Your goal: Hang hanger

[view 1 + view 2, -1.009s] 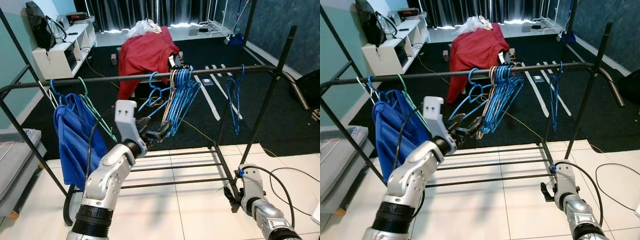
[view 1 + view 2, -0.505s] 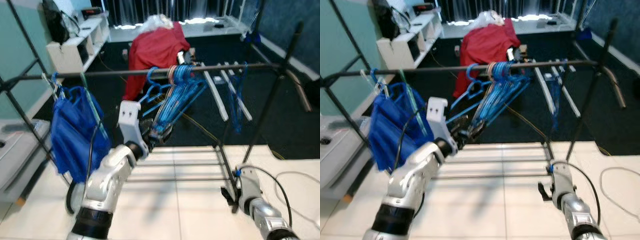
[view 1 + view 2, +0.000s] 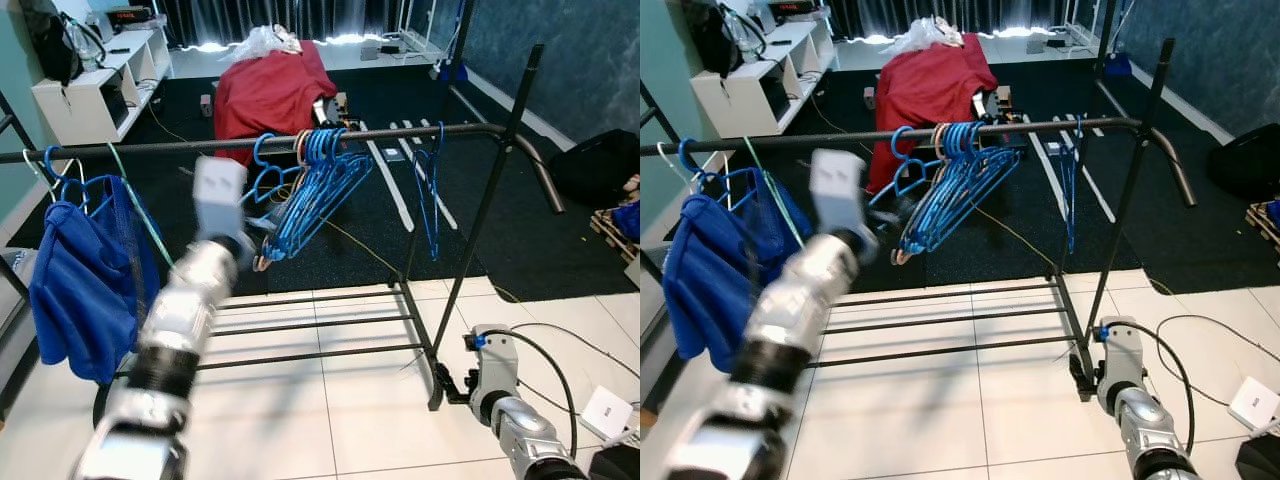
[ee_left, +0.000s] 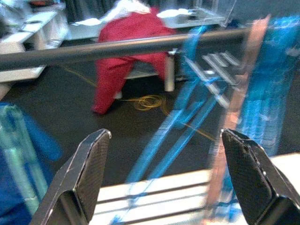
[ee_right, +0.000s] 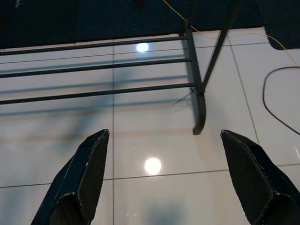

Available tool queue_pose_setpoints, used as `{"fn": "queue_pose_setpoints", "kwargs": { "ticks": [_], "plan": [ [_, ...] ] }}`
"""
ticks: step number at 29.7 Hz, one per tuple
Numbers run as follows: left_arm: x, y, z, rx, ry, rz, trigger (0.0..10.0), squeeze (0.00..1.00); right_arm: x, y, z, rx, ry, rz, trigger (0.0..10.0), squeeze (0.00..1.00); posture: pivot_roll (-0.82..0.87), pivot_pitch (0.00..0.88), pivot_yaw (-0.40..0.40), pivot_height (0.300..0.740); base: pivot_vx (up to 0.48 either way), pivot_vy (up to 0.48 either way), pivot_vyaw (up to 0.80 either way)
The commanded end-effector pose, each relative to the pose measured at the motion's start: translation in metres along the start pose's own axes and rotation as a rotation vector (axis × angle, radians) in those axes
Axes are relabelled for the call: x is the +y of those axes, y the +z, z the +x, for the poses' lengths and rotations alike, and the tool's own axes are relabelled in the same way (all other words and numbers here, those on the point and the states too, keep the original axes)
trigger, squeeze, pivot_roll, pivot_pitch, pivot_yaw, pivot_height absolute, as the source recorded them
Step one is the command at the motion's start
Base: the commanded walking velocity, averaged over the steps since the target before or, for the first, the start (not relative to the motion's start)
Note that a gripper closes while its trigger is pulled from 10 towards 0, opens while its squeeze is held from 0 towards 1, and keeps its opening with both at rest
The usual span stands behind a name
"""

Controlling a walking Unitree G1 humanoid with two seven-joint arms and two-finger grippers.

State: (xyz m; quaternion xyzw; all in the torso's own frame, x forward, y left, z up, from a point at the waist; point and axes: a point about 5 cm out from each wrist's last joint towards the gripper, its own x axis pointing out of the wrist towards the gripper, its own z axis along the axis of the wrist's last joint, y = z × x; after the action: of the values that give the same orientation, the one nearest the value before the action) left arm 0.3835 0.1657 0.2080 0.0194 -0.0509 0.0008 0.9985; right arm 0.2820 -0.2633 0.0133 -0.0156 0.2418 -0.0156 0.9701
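Hovering near the blue hangers (image 3: 310, 195) on the rail (image 3: 170, 148), the left claw (image 4: 164, 173) (fingers spread, empty); hanging looks done, withdrawal next.

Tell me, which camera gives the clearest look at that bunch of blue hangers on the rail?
The right eye view: the bunch of blue hangers hangs sharp and whole from the rail. The left eye view shows it much the same. The left wrist view catches it close but blurred, between open fingers. The right wrist view looks at floor tiles.

Red cloth (image 3: 268, 95) heaped on dark carpet (image 3: 560, 250) — white shelf (image 3: 95, 95) beyond.
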Motion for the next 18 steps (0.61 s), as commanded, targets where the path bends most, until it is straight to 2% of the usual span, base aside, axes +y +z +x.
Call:
{"fn": "queue_pose_setpoints", "kwargs": {
  "ticks": [1, 2, 3, 5, 6, 7, 10, 11, 12, 18],
  "plan": [
    [-0.001, -0.005, 0.001, 0.016, -0.001, 0.018, 10.0, 0.00, 0.001, 0.000, 0.000, -0.016, -0.001, 0.021, 10.0, 0.00, -0.13, 0.061, 0.037, 0.740, 0.000, 0.000, 0.00],
    [0.002, -0.004, 0.005, 0.014, -0.002, 0.053, 10.0, 0.00, 0.001, 0.000, 0.000, -0.017, -0.008, 0.033, 10.0, 0.00, -0.14, 0.064, 0.037, 0.740, 0.000, 0.000, 0.00],
    [-0.002, -0.001, 0.010, 0.004, -0.036, 0.085, 10.0, 0.00, -0.001, 0.001, 0.000, -0.017, -0.015, 0.034, 10.0, 0.00, -0.16, 0.074, 0.037, 0.740, 0.000, 0.000, 0.00],
    [-0.002, -0.001, 0.010, 0.004, -0.036, 0.085, 10.0, 0.00, -0.001, 0.001, 0.000, -0.017, -0.015, 0.034, 10.0, 0.00, -0.16, 0.074, 0.037, 0.740, 0.000, 0.000, 0.00],
    [-0.009, 0.000, 0.014, -0.002, -0.084, 0.109, 10.0, 0.00, -0.003, 0.001, -0.001, -0.017, -0.019, 0.033, 10.0, 0.00, -0.16, 0.078, 0.036, 0.740, 0.000, 0.000, 0.00],
    [-0.009, 0.000, 0.014, -0.002, -0.084, 0.109, 10.0, 0.00, -0.003, 0.001, -0.001, -0.017, -0.019, 0.033, 10.0, 0.00, -0.16, 0.078, 0.036, 0.740, 0.000, 0.000, 0.00],
    [-0.030, 0.002, 0.020, -0.015, -0.178, 0.143, 10.0, 0.00, -0.007, -0.001, -0.003, -0.016, -0.021, 0.019, 10.0, 0.00, -0.19, 0.092, 0.036, 0.740, 0.000, 0.000, 0.00],
    [-0.030, 0.002, 0.020, -0.015, -0.178, 0.143, 10.0, 0.00, -0.007, -0.001, -0.003, -0.016, -0.021, 0.019, 10.0, 0.00, -0.19, 0.092, 0.036, 0.740, 0.000, 0.000, 0.00],
    [-0.040, 0.002, 0.021, -0.022, -0.217, 0.142, 10.0, 0.00, -0.008, -0.003, -0.005, -0.018, -0.022, 0.017, 10.0, 0.00, -0.20, 0.095, 0.041, 0.740, 0.000, 0.000, 0.00],
    [-0.048, 0.001, 0.023, -0.018, -0.234, 0.159, 10.0, 0.00, -0.008, -0.008, -0.008, -0.022, -0.024, 0.016, 10.0, 0.00, -0.23, 0.120, 0.058, 0.740, 0.000, 0.000, 0.00]
  ]
}}
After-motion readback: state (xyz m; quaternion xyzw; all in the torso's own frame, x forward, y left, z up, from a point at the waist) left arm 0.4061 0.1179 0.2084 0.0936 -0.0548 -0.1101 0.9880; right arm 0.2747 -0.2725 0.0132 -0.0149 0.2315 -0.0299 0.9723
